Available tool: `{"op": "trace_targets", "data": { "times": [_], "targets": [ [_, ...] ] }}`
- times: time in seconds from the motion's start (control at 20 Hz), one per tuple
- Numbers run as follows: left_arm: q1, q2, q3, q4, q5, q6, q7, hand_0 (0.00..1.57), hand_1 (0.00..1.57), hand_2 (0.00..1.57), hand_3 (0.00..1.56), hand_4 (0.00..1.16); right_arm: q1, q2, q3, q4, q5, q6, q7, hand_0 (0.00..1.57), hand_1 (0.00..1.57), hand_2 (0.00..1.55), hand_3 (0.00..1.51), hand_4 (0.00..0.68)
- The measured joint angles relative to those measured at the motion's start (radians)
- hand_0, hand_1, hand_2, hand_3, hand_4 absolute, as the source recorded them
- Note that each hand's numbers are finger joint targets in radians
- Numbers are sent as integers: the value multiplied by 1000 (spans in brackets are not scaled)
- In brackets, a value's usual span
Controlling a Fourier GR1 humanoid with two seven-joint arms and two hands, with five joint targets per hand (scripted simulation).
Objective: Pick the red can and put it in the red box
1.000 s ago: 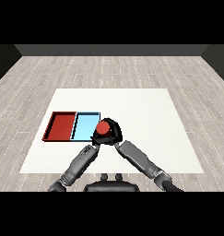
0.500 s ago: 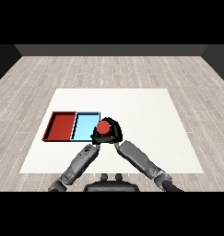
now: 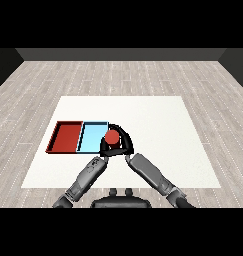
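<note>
red can (image 3: 111,136) at light blue tray's (image 3: 92,137) right edge, right hand (image 3: 124,142) curled round it, left hand (image 3: 104,150) just below can – fingers can't tell, red tray (image 3: 67,137) touching blue tray's left side, white table (image 3: 158,130)

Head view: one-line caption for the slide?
Right hand curled round the red can beside the blue tray, red tray further left.

Right hand (image 3: 124,144) w/ red can (image 3: 111,137) has stayed at the light blue tray (image 3: 93,137)'s right edge, nearer table's left side.
</note>
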Motion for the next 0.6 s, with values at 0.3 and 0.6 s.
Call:
{"op": "trace_targets", "data": {
  "times": [0.3, 0.6],
  "targets": [
    [7, 3, 30, -10, -32, -19, 29, 1571, 1571, 1571, 1509, 1147, 37, -3, -35, -24, 39, 32, 3, 0, 0, 0, 0, 0],
    [19, 1, 28, 27, 5, -14, -6, 1571, 1571, 1571, 1489, 1144, 54, -30, -108, -95, 60, 46, 29, 0, 0, 0, 0, 0]
  ]
}}
